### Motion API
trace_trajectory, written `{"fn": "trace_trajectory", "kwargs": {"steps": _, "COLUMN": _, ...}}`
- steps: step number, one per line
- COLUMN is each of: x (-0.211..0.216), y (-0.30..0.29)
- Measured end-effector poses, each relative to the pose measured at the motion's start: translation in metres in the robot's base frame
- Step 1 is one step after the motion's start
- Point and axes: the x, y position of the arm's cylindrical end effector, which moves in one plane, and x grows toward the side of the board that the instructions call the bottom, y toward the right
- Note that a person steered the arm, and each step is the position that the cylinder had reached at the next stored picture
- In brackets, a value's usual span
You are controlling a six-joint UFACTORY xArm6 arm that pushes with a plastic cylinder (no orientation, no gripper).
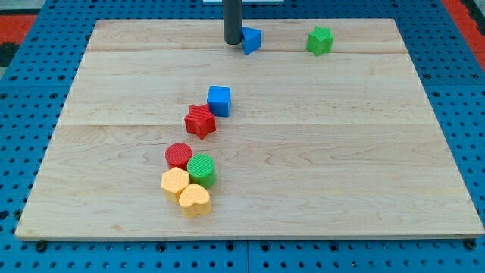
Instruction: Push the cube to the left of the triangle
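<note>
The blue cube (219, 100) sits near the board's middle, touching the upper right of a red star (200, 121). The blue triangle (251, 39) lies near the view's top edge of the board. My tip (233, 42) stands just left of the blue triangle, touching or almost touching it, and well above the cube in the view.
A green star (320, 40) lies right of the triangle near the top. A cluster sits at lower left: a red cylinder (179, 155), a green cylinder (201, 170), a yellow block (175, 182) and a yellow heart (195, 200). The wooden board (341, 152) lies on a blue pegboard.
</note>
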Motion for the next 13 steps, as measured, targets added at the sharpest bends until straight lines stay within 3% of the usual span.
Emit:
{"fn": "trace_trajectory", "kwargs": {"steps": 3, "x": -0.001, "y": 0.022}}
{"fn": "trace_trajectory", "kwargs": {"steps": 4, "x": 0.051, "y": 0.008}}
{"fn": "trace_trajectory", "kwargs": {"steps": 5, "x": 0.140, "y": 0.030}}
{"fn": "trace_trajectory", "kwargs": {"steps": 6, "x": 0.186, "y": 0.041}}
{"fn": "trace_trajectory", "kwargs": {"steps": 8, "x": 0.126, "y": -0.044}}
{"fn": "trace_trajectory", "kwargs": {"steps": 10, "x": 0.144, "y": -0.076}}
{"fn": "trace_trajectory", "kwargs": {"steps": 12, "x": 0.093, "y": -0.144}}
{"fn": "trace_trajectory", "kwargs": {"steps": 13, "x": 0.109, "y": -0.169}}
